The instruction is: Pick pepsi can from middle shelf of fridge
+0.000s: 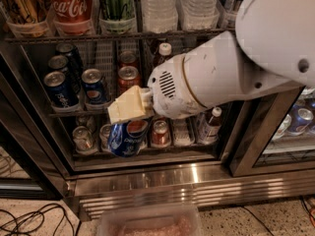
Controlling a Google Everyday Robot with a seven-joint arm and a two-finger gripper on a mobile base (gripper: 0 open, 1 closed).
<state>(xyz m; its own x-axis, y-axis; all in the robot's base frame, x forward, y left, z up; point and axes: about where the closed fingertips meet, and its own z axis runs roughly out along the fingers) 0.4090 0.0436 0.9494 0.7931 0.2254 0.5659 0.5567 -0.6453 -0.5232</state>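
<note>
My gripper [129, 116] is in front of the fridge [162, 181], level with the middle shelf's front edge. It is shut on a blue pepsi can [127, 136], which hangs tilted beneath its cream fingers [129, 104], clear of the shelf. Several more blue pepsi cans [94, 86] stand in the left lanes of the middle shelf, with red cans [128, 77] beside them. My white arm [231, 77] hides the right part of that shelf.
The top shelf holds a Coca-Cola can [71, 6], a green can [115, 4] and water bottles [157, 4]. The bottom shelf holds several cans [83, 139] and a small bottle [210, 127]. A clear bin [147, 222] sits on the floor in front. Cables [24, 220] lie at left.
</note>
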